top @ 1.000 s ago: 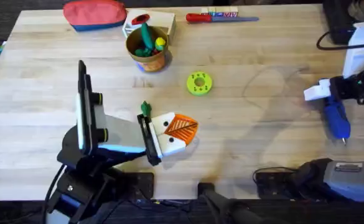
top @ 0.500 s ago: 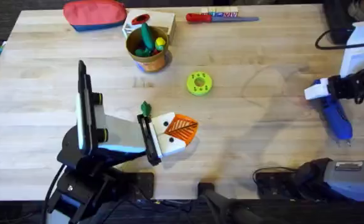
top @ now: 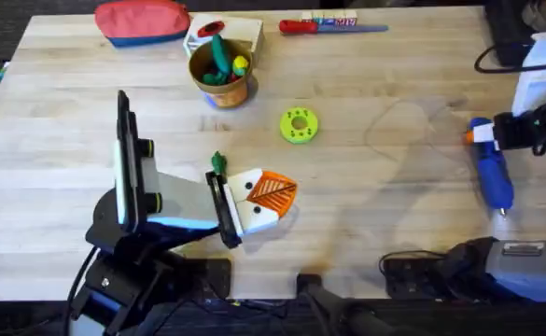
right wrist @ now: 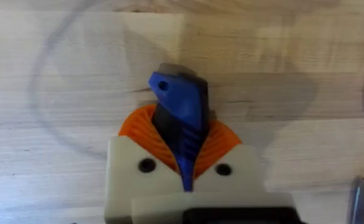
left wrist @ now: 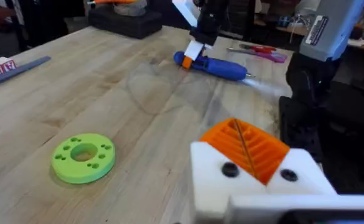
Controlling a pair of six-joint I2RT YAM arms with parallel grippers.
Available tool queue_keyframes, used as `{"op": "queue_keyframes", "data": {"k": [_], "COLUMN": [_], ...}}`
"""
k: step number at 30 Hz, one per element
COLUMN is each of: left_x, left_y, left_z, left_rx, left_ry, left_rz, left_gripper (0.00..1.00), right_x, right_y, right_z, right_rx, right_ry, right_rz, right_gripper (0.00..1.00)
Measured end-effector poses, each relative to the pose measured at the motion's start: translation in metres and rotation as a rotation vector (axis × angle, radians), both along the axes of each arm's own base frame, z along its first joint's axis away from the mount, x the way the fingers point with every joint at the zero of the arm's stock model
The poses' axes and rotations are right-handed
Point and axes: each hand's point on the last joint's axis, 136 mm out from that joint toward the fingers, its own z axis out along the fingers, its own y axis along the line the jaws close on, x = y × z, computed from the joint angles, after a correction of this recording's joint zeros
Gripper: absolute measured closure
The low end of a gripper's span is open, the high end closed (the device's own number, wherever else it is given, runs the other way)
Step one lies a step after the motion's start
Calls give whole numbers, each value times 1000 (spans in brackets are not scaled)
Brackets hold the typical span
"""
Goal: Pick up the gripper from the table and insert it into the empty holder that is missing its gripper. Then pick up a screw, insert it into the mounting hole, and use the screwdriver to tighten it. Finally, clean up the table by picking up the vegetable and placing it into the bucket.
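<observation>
The right tool (top: 513, 131) clenches the blue screwdriver (top: 489, 174), tip pointing nearward, well right of the holder (top: 250, 211).

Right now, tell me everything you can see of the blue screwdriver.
The screwdriver is a chunky, bright-blue, pen-shaped driver in smooth plastic, with a thin silvery tip. In the overhead view it is near the table's right edge, tip toward the robot's side. The right pincer is shut on it, orange ribbed pads pressing both sides of the body. The left wrist view shows it roughly level, low over the wood; whether it touches the table cannot be told.
</observation>
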Motion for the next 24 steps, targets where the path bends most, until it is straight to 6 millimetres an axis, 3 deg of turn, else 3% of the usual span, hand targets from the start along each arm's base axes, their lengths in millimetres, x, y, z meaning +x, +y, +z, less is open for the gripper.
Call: {"op": "queue_keyframes", "data": {"k": [5, 12, 24], "left_x": [0, 0, 0], "left_y": [0, 0, 0], "left_z": [0, 0, 0], "left_rx": [0, 0, 0], "left_ry": [0, 0, 0], "left_rz": [0, 0, 0], "left_gripper": [987, 987, 987], "right_x": [-1, 5, 2], "right_y": [-1, -5, -2], "right_z": [12, 50, 139], "right_rx": [-16, -66, -130], "right_ry": [-23, -142, -433], "right_rz": [-33, -91, -250], "right_gripper": [988, 994, 994]}}
